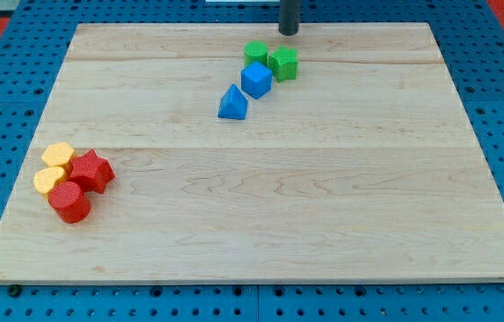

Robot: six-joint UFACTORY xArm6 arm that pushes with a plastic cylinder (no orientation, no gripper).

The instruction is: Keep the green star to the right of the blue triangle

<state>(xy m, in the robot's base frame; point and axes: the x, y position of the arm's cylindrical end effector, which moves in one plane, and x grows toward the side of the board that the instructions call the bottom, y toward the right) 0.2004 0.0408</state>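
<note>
My tip [289, 32] stands at the far edge of the wooden board [323, 206], a little right of the middle, touching no block; I have no fingers, only a plain rod, so there is nothing to open or close and nothing is held. Just nearer than my tip and slightly to its left sits a tight cluster of four blocks. The green star [282, 63] is the one closest to my tip, on the right side of the cluster. To its left, and seemingly touching it, is a green round block [255, 52]. Just in front of these two, pressed against both, lies a blue cube [256, 80]. The blue triangle [232, 103] is the nearest and leftmost of the group, set just beside the cube's near left corner. So the green star lies to the right of the blue triangle and farther back. Well apart from these, by the board's left edge, a second cluster is packed together: two yellow blocks [54, 168], whose shapes I cannot make out clearly, a red star [92, 170] to their right, and a red cylinder [70, 202] nearest of all.
</note>
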